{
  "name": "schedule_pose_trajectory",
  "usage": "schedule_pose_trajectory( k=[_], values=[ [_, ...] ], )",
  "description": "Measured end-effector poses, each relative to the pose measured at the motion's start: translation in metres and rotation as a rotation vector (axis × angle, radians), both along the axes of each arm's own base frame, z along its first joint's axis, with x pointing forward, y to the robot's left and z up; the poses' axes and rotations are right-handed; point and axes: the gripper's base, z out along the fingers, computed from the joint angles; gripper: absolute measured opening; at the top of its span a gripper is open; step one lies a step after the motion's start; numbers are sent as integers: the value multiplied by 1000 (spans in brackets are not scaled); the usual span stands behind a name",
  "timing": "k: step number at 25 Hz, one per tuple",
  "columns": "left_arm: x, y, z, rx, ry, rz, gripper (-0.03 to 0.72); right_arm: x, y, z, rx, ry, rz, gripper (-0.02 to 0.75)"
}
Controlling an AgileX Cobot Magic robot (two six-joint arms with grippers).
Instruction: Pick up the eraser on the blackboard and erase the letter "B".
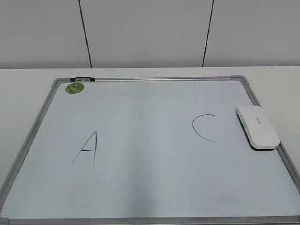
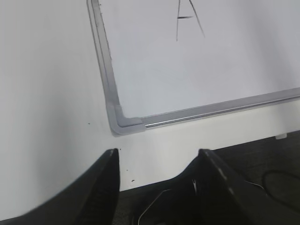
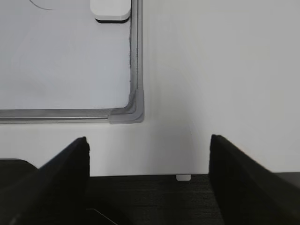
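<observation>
Eraser (image 1: 258, 127) beside the C (image 1: 205, 127), board's (image 1: 140, 197) right edge: light, stiff, slick plastic, grip across its long sides; both grippers (image 2: 157, 180) (image 3: 149, 176) wide, empty.

Blackboard (image 1: 140, 197) centre bare; eraser (image 1: 258, 127) flat at right edge.

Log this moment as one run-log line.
eraser on blackboard by C | B absent | A intact | both jaws open, empty
</observation>
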Motion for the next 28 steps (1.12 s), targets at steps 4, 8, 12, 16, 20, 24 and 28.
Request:
schedule_pose_trajectory(
  k=[4, 8, 12, 16, 20, 24, 28],
  values=[
    [0, 3, 0, 31, -6, 9, 389, 2, -1, -2, 3, -11, -23, 587],
    [1, 4, 0, 47, -13, 15, 389, 4, -2, -7, -3, -7, -27, 587],
    [2, 5, 0, 62, -18, 20, 389, 5, -1, -8, -2, -17, -26, 587],
    [2, 6, -2, 70, -12, 25, 389, 6, -1, -9, 1, -16, -24, 587],
    [2, 7, -20, 65, 41, 29, 389, 6, -1, -9, 2, -21, -23, 587],
    [4, 7, -22, 68, 29, 38, 389, 6, -1, -9, 2, -21, -23, 587],
    [5, 8, -22, 78, 20, 44, 389, 6, -1, -9, 2, -21, -24, 587]
  ],
)
